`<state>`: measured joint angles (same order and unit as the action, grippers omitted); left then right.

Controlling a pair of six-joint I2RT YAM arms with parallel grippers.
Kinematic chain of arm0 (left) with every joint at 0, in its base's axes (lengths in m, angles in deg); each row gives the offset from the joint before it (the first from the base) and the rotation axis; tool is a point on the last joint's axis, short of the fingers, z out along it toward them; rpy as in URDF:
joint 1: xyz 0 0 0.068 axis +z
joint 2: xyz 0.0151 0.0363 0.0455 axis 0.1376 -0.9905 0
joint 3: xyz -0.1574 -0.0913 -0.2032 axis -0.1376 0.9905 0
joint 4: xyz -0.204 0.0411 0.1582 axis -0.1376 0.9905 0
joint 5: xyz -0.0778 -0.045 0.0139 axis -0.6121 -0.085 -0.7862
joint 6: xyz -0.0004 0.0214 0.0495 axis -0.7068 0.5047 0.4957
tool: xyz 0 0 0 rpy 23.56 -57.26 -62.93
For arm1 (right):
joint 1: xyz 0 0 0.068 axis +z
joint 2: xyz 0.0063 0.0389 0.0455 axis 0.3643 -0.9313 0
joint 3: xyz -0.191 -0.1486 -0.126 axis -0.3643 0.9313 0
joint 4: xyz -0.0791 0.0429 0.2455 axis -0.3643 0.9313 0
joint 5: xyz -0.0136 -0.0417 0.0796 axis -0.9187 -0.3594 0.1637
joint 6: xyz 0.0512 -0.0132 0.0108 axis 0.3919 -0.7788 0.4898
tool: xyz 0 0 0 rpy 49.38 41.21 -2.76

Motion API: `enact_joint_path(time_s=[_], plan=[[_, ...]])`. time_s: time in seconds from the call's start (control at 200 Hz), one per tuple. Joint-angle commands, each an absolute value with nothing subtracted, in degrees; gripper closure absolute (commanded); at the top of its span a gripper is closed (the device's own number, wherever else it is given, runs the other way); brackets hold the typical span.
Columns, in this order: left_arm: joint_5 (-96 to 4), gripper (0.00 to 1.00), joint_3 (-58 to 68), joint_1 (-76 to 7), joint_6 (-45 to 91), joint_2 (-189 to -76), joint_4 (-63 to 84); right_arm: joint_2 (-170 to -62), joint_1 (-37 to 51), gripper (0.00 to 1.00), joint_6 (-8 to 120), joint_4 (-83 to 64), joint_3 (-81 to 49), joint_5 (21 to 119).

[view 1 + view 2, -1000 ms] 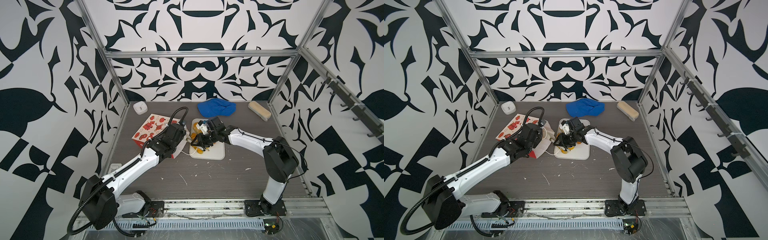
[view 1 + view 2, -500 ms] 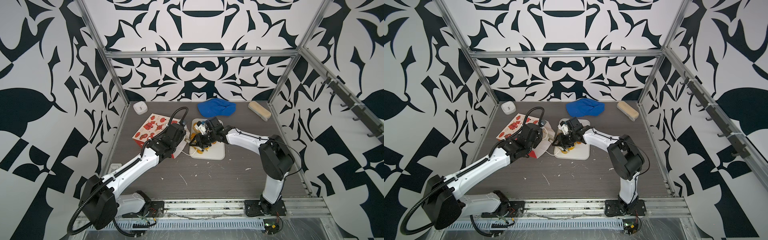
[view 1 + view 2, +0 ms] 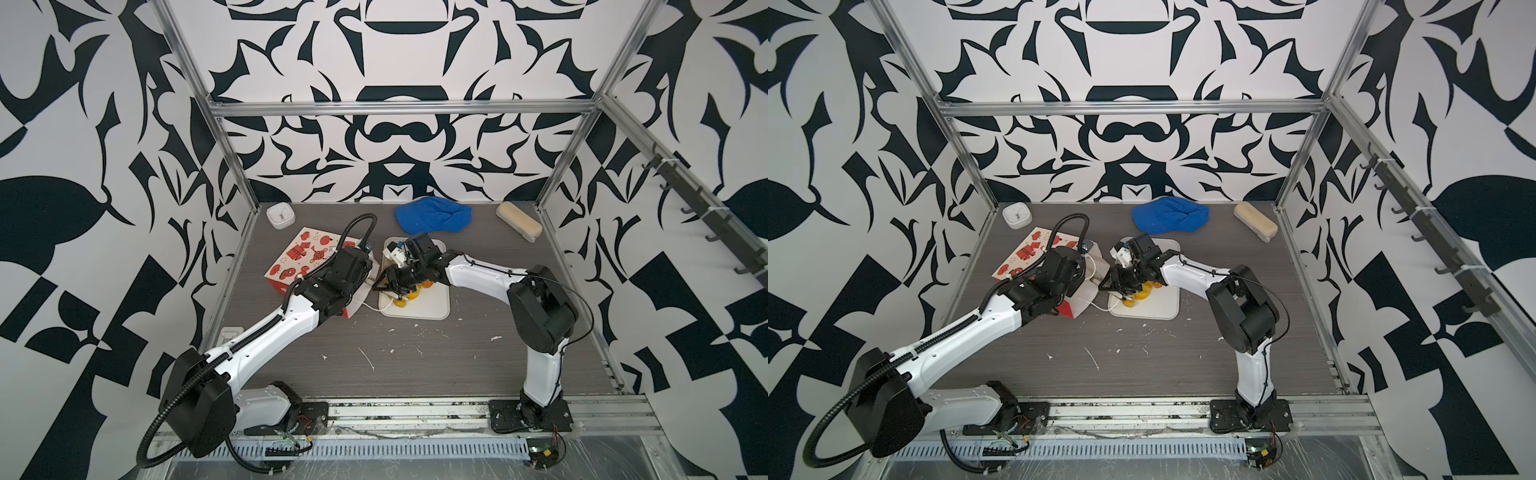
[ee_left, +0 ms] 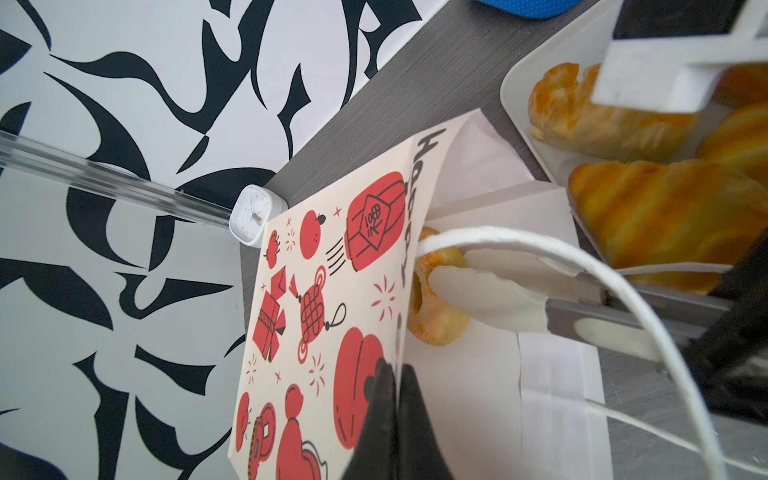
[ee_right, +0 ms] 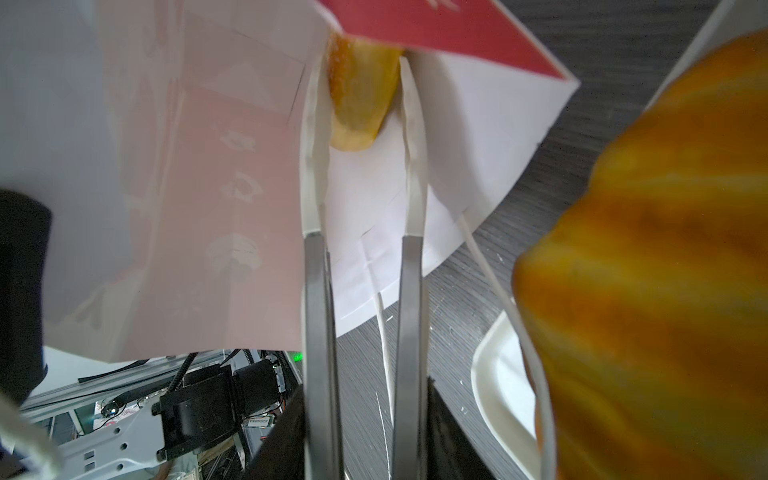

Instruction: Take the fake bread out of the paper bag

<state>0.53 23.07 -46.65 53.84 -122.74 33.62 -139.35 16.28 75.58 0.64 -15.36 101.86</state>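
Both your arms wear white shells over the links and black housings at the joints, and each sits on a black base plate (image 3: 505, 417). Your left arm (image 3: 270, 332) carries a thick ribbed black hose (image 3: 360, 219). Your right arm (image 3: 482, 273) has only a thin black cable (image 3: 578, 300), and the left gripper (image 4: 397, 370) is matte black.

Ahead of the right claw (image 5: 365, 440), the paper bag (image 4: 332, 291) leaves only a narrow slot — its wall close above, a cord handle (image 4: 490, 232) looped across, the tray (image 3: 434, 301) just beside.
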Motion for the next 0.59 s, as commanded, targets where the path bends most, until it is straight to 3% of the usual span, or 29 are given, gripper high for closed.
enact_joint_path(time_s=[0.0, 0.59], plan=[[-0.13, 1.00, 22.03, -46.58, 52.39, -122.92, 33.68, -138.61, 16.60, 0.58, 75.88, -2.12, -18.15, 104.13], [0.48, 1.00, 22.30, -46.67, 52.51, -122.94, 33.95, -140.41, 16.82, 0.72, 79.46, -9.27, -17.47, 104.68]])
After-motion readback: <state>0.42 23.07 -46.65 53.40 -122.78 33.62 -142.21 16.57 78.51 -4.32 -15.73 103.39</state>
